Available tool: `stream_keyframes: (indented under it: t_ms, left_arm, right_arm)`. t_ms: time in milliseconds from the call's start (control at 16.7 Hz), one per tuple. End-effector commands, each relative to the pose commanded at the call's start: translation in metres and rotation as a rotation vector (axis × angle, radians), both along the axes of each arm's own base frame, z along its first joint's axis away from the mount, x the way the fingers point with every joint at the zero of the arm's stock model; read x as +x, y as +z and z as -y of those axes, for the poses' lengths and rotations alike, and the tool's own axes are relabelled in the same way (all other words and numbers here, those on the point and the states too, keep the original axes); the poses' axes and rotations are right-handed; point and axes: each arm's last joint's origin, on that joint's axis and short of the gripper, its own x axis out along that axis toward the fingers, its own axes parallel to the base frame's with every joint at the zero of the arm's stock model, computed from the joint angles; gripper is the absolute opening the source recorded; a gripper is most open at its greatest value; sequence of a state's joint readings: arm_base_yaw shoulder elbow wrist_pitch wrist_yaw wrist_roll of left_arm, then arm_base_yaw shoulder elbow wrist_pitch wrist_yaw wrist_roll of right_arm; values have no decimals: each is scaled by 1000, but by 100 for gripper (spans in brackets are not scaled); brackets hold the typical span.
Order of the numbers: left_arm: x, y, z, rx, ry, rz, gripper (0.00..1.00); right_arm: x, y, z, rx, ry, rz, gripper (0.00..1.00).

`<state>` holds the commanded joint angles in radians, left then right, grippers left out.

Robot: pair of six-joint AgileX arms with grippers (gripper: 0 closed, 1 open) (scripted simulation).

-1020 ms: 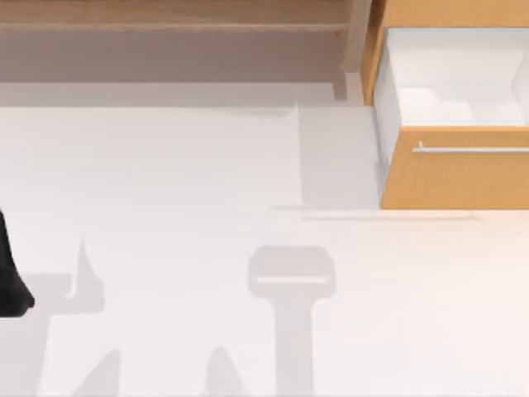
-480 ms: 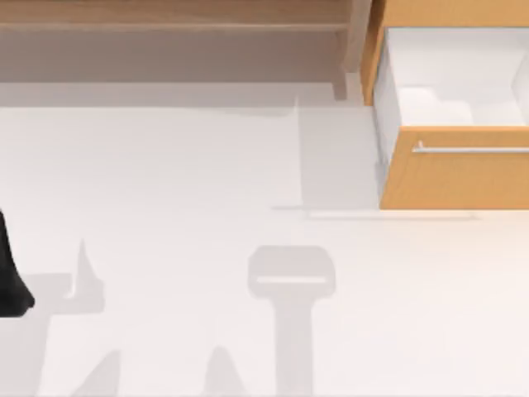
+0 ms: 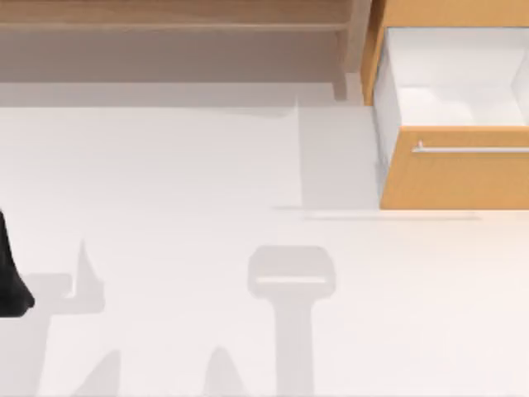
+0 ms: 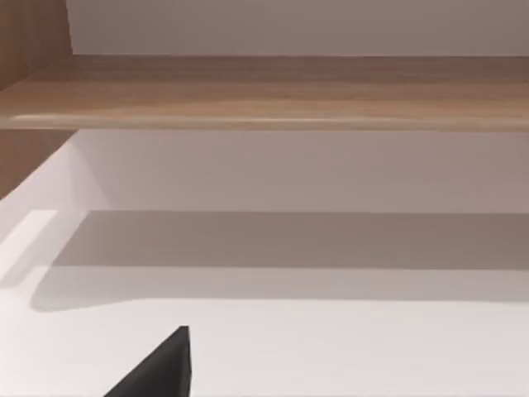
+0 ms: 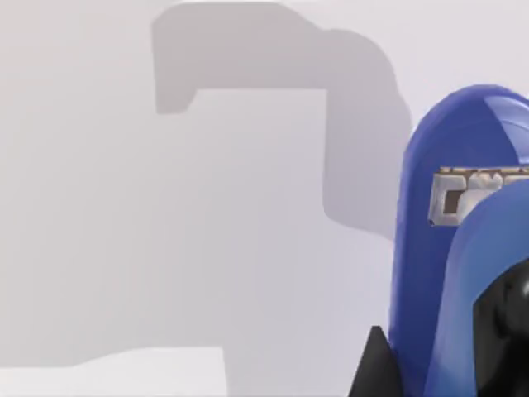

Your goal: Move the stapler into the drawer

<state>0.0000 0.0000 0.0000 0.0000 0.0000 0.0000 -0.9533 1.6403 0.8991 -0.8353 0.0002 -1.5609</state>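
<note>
While the drawer (image 3: 455, 165) stands open right of the shelf (image 3: 173, 15), jaw states cannot be told

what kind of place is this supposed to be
Likely a rendered office-style desk: a plain white table, a long brown wooden shelf along its back, an open light-wood drawer at the right, and a blue stapler.

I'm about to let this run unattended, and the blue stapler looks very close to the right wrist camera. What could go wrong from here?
The stapler sits tight against the right wrist camera, hiding the grip, so a slip might go unnoticed. The drawer lies at the top view's right edge, its front wall standing on the near side of the white inside; a low carry could knock the stapler against it. The left arm is parked at the left edge.
</note>
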Motion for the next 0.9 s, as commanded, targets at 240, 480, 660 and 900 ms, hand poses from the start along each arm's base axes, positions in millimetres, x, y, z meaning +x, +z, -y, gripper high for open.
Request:
stream_keyframes:
  t_ms: [240,480,660,900]
  left_arm:
    - [0,0,0,0,0,0,100]
    - [0,0,0,0,0,0,100]
    - [0,0,0,0,0,0,100]
    - [0,0,0,0,0,0,100]
  right_arm:
    - [25,18,7,-63,-45,71,0]
    - [87,53,3,-125,-127,212,0]
    - [148,82,-24,-118,-187,324,0]
    - [222,115,-89,-55,-271,429,0]
